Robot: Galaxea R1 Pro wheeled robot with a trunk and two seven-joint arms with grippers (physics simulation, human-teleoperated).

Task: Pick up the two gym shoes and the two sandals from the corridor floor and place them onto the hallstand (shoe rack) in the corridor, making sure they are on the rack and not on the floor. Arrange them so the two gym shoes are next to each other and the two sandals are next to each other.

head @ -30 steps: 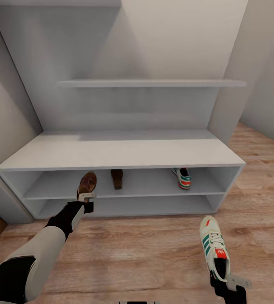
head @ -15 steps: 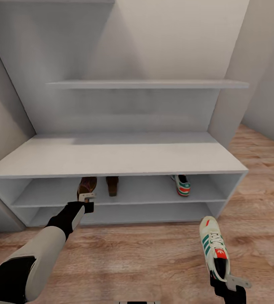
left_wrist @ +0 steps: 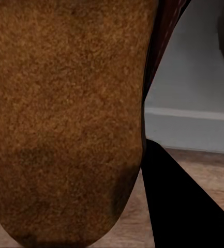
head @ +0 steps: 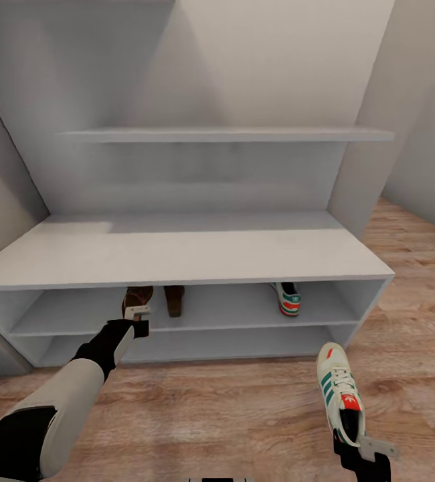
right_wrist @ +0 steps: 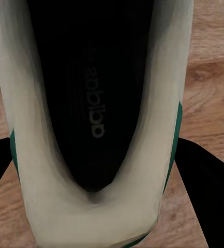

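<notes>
Left gripper jaws clamped on a brown shoe at the rack's upper shelf beside its twin, right gripper pinching a sneaker's heel above the floor; probably light, soft-sided, best held by the stiff heel.

The head camera looks forward and down from above at the hallstand and wood floor. Each wrist camera sits very close behind its held shoe: brown shoe left, gym shoe right, both also seen from the head.
</notes>
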